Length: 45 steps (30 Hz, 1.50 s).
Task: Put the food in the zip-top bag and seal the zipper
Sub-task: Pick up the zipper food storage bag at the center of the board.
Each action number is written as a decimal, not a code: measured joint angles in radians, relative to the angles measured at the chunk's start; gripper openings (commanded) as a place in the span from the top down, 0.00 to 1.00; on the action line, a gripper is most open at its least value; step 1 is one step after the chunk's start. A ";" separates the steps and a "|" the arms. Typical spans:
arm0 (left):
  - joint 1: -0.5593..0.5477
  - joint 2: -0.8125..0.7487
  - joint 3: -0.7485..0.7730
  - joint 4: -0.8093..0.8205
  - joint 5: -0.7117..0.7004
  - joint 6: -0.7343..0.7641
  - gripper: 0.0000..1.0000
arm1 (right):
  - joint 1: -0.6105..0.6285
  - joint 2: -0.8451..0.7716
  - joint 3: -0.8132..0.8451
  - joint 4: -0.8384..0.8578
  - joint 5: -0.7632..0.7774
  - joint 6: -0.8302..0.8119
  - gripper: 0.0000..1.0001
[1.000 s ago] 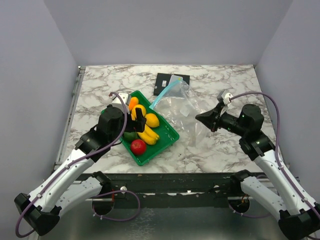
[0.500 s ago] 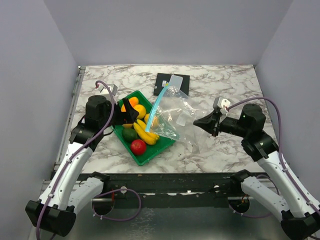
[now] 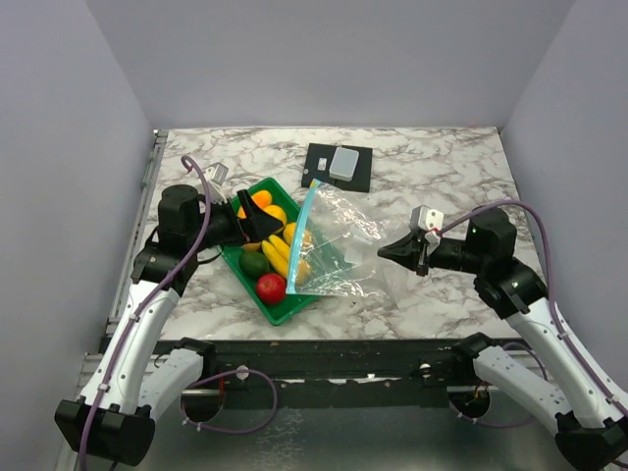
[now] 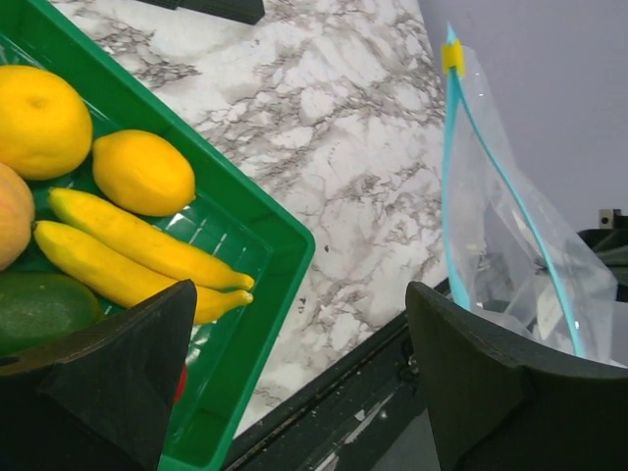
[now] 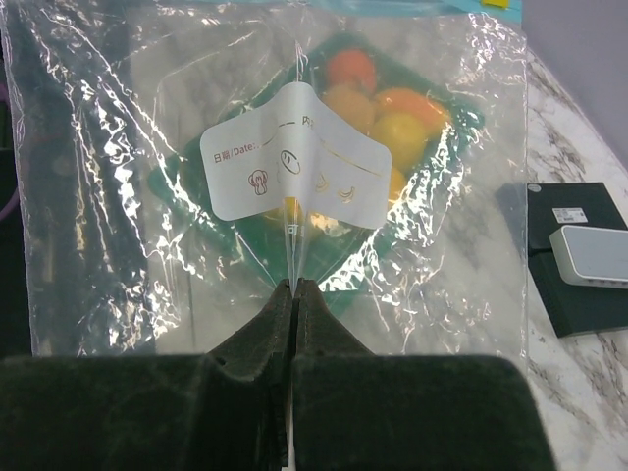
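Note:
The zip-top bag (image 3: pixel 334 245) is held up in the air, its light-blue zipper (image 3: pixel 302 235) running along the side that faces the green tray (image 3: pixel 294 309). My right gripper (image 3: pixel 394 251) is shut on the bag's bottom fold (image 5: pixel 294 287), and the tray's fruit shows through the plastic. The food lies in the tray: banana bunch (image 3: pixel 279 259), red one (image 3: pixel 271 287), green one (image 3: pixel 255 263), orange one (image 3: pixel 261 199) and yellow ones (image 3: pixel 276 217). My left gripper (image 3: pixel 257 222) is open and empty above the tray's left part. In the left wrist view it (image 4: pixel 304 383) sees bananas (image 4: pixel 137 250), a lemon (image 4: pixel 144 172) and the bag (image 4: pixel 510 245).
A black pad with a grey box (image 3: pixel 340 165) lies behind the bag on the marble table (image 3: pixel 442 167). It also shows in the right wrist view (image 5: pixel 579 265). The table's front edge (image 3: pixel 392 339) runs just beyond the tray's near corner.
My right gripper has moved the held-up bag toward the front, over the tray's right part. My left gripper has stayed over the fruit.

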 measured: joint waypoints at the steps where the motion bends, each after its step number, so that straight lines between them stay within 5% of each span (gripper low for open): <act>1: 0.001 -0.003 0.000 0.005 0.016 -0.011 0.12 | 0.001 0.000 0.000 -0.002 -0.001 -0.006 0.99; 21: 0.001 -0.058 -0.001 0.093 0.227 -0.179 0.12 | 0.006 -0.003 0.039 -0.051 -0.071 -0.046 0.99; 45: 0.001 -0.101 -0.044 0.121 0.308 -0.237 0.17 | 0.006 -0.026 0.039 0.061 -0.150 -0.027 0.99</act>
